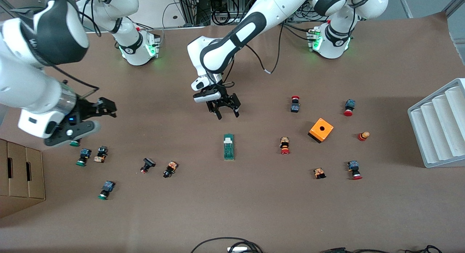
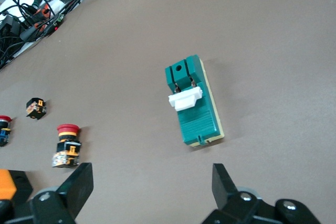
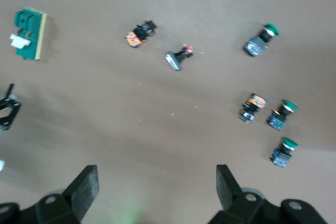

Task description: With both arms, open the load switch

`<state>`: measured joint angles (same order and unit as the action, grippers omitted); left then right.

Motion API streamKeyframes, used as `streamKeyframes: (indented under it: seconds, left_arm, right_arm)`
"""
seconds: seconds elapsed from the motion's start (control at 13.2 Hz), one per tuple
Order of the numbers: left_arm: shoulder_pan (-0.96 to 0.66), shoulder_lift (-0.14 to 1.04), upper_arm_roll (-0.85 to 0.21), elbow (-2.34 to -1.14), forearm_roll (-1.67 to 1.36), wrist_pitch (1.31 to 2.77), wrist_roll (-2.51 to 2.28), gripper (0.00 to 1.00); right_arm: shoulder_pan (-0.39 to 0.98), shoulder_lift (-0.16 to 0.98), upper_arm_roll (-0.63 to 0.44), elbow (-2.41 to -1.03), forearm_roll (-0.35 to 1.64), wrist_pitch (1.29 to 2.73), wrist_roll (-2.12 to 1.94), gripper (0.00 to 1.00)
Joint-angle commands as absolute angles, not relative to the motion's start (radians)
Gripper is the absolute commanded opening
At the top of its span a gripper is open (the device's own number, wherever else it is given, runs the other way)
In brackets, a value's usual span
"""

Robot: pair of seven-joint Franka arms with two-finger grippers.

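Observation:
The load switch (image 1: 228,146) is a narrow dark-green block lying flat in the middle of the table, with its white sliding piece (image 2: 185,99) close to one end. My left gripper (image 1: 228,115) hangs open over bare table just off that end, not touching the switch (image 2: 193,100). Nothing is between the left gripper's (image 2: 151,182) fingers. My right gripper (image 1: 107,108) is open and empty too, up over the right arm's end of the table above a cluster of green-capped buttons. The right wrist view has the switch (image 3: 29,34) far off from the right gripper (image 3: 156,184).
Several small push buttons (image 1: 170,169) are scattered on both sides of the switch. An orange cube (image 1: 321,130) with a hole sits toward the left arm's end, with a white ribbed rack (image 1: 439,126) at that table edge. A cardboard box (image 1: 20,173) stands at the right arm's end.

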<state>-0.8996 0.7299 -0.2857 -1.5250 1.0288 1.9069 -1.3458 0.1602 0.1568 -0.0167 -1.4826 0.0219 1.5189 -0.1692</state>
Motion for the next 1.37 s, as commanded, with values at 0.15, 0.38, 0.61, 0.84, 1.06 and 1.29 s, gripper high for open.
streamKeyframes:
  seconds: [0.15,0.38,0.61,0.84,1.06,1.29]
  left_arm:
    - [-0.819,0.606,-0.287,-1.534,0.814,1.896,-0.990,1.00]
    - [-0.743,0.523,-0.287,-1.534,0.652,1.893,-0.777,1.00]
    - [-0.677,0.462,-0.287,-1.525,0.510,1.847,-0.626,1.00]
    - [-0.614,0.448,-0.287,-1.413,0.389,1.705,-0.494,1.00]
    - [-0.517,0.430,-0.287,-1.332,0.299,1.608,-0.373,1.00]
    - [-0.422,0.373,-0.287,-1.330,0.241,1.560,-0.256,1.00]
  right_arm:
    - [0.077,0.111,0.002,-1.480,-0.003,1.490,-0.153,1.00]
    - [0.074,0.113,-0.006,-1.476,-0.046,1.424,-0.147,1.00]
    - [0.072,0.117,-0.009,-1.476,-0.086,1.424,-0.146,1.00]
    - [0.040,0.140,-0.011,-1.479,-0.083,1.427,-0.147,1.00]
    - [0.002,0.132,-0.011,-1.476,-0.084,1.428,-0.161,1.00]
    - [-0.017,0.130,-0.009,-1.479,-0.081,1.420,-0.160,1.00]
